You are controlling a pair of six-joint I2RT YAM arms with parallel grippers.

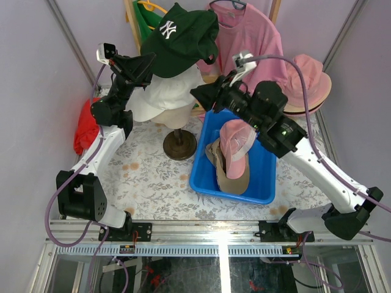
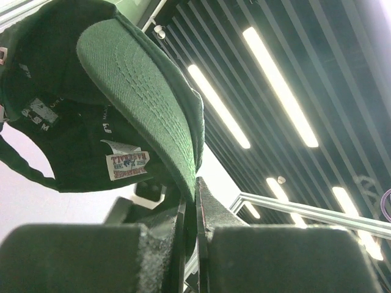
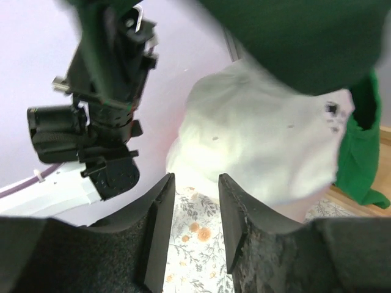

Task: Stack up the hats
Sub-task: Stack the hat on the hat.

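Note:
My left gripper (image 1: 148,66) is shut on the brim of a dark green baseball cap (image 1: 181,35), holding it raised above a white hat (image 1: 164,97) that sits on the mannequin head. In the left wrist view the green cap (image 2: 134,91) has its brim pinched in the left gripper (image 2: 190,204). My right gripper (image 1: 201,95) hovers just right of the white hat, its jaws apart and nothing between them. In the right wrist view, beyond the right gripper (image 3: 195,210), the white hat (image 3: 263,146) fills the middle. A pink cap (image 1: 235,141) lies on a tan cap (image 1: 233,177) in the blue bin (image 1: 264,177). A pink bucket hat (image 1: 310,78) lies at the back right.
The mannequin's round brown base (image 1: 180,145) stands left of the bin on the flowered tablecloth. A red cloth bundle (image 1: 85,125) lies by the left wall. A pink shirt (image 1: 253,36) hangs on a rack at the back, beside green fabric (image 1: 144,19).

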